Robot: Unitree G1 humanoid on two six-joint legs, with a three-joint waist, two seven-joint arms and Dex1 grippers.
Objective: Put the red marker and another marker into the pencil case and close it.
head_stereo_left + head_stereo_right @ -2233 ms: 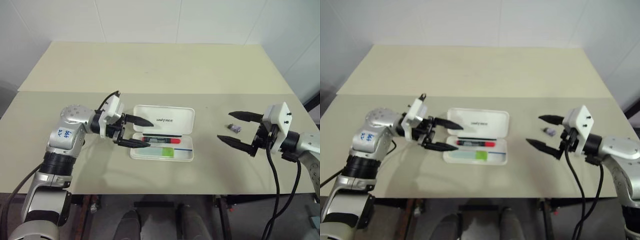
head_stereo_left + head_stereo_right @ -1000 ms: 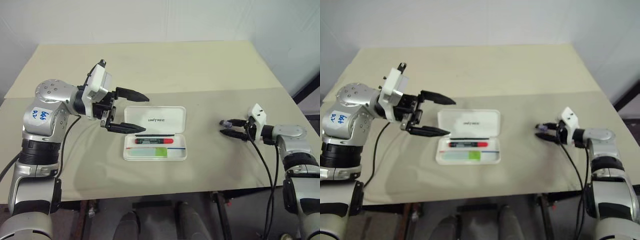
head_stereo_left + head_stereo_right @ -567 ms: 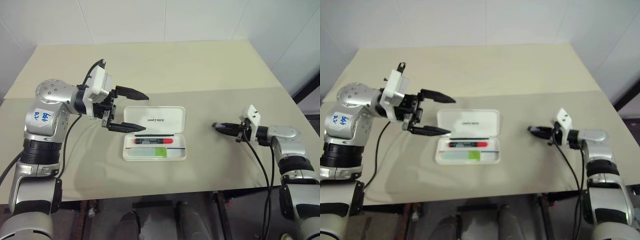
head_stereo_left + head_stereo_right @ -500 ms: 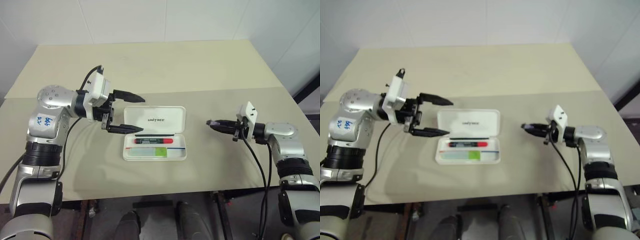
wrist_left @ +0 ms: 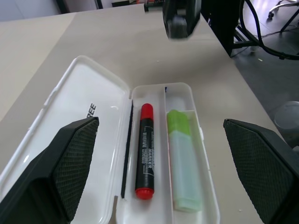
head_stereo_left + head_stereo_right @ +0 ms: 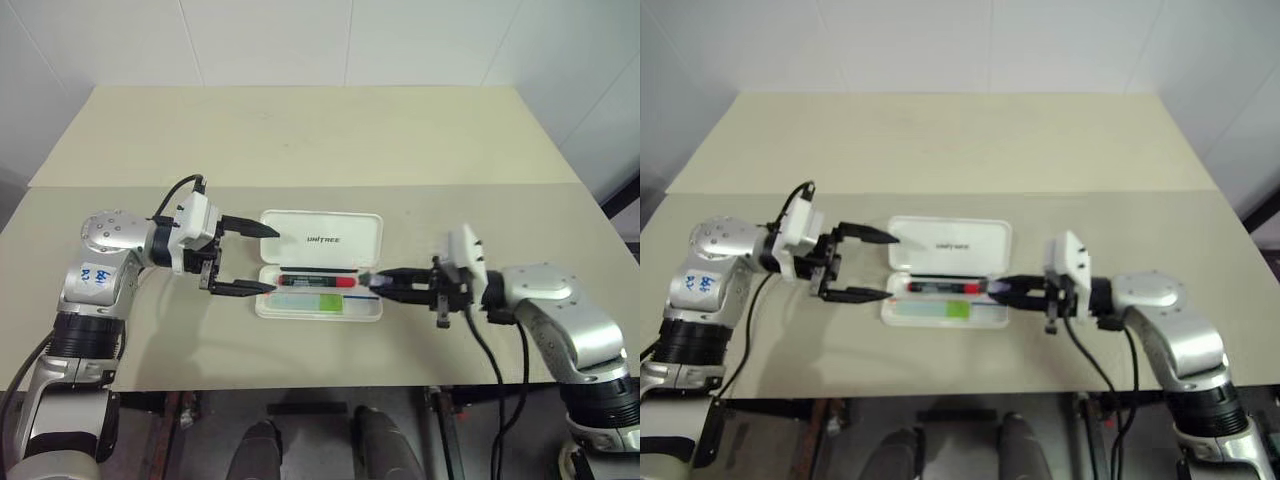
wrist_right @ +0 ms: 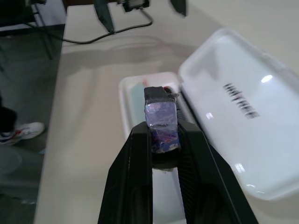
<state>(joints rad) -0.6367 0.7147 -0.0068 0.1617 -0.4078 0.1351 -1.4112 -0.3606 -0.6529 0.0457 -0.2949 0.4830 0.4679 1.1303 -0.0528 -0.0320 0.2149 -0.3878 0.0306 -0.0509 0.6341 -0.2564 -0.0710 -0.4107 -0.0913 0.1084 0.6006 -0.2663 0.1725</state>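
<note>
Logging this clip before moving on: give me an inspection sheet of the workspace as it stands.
Surface: beige table, seam across it.
Job's things: pencil case open, lid flat; red marker and green marker lie inside, side by side.
Clutter: small purple-grey nub, clamped in the right tool.
Grippers: left tool open at the case's left end; right tool shut, tip over the case's right end.
Cables: black cable hangs from the right arm.
Surroundings: white tiled wall.
</note>
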